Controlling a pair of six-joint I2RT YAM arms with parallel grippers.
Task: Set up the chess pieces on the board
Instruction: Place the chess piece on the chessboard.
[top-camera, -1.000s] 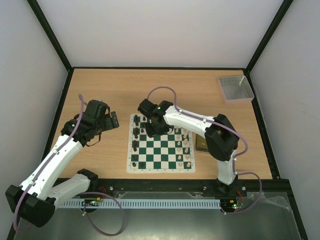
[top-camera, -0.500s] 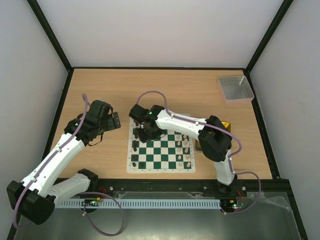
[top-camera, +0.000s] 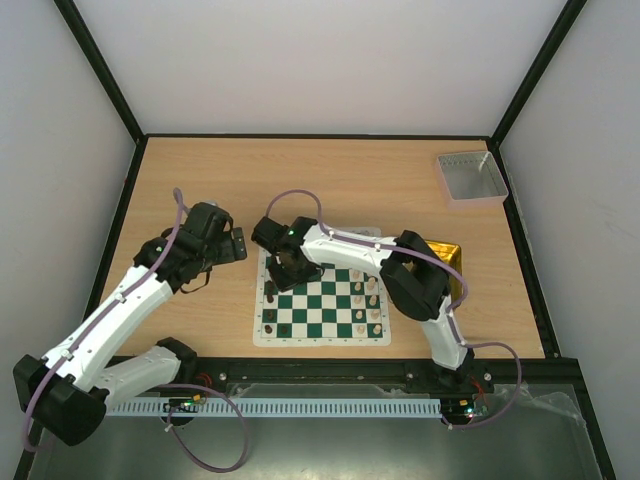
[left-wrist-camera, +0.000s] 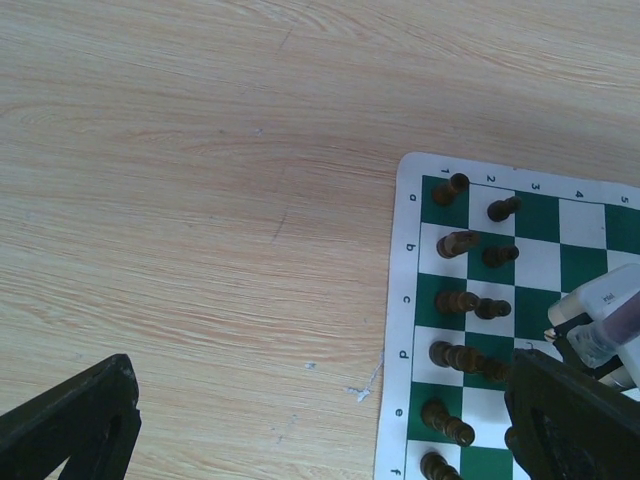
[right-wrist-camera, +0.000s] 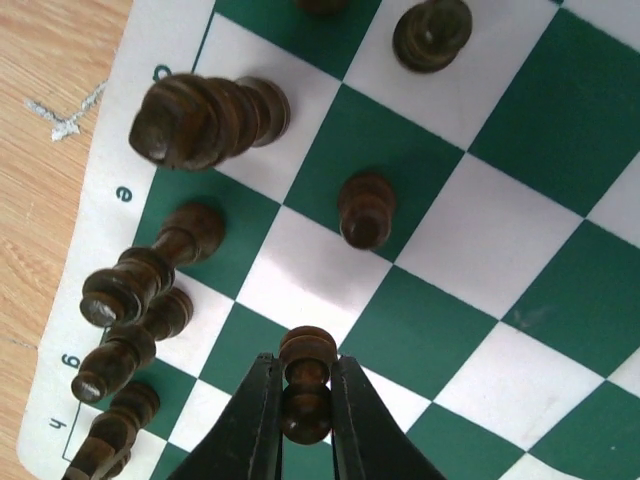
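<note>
The board (top-camera: 320, 341), a flat mat of dark green and white squares with a white lettered border, lies on the wood-grain table (top-camera: 200, 180), close to the middle of its near edge. Turned dark pieces (top-camera: 271, 305) stand in its two left columns and cream pieces (top-camera: 372, 295) in its two right columns; from above, their types cannot be read. The right arm (top-camera: 350, 245) crosses the far half of the board and hides the far-left squares. The right gripper (right-wrist-camera: 306, 405) is over that area, its black fingers (right-wrist-camera: 255, 420) pinching a dark pawn (right-wrist-camera: 306, 365). The pawn's base shows just beyond their tips, but contact with the board cannot be confirmed. The left gripper (left-wrist-camera: 320, 400) hovers just left of the board, spread wide and holding nothing; only its finger ends show. Farther right, a translucent yellow tray (top-camera: 452, 255) is mostly hidden behind the right arm. A shallow rectangular grey tray (top-camera: 470, 177) sits at the far right corner.
</note>
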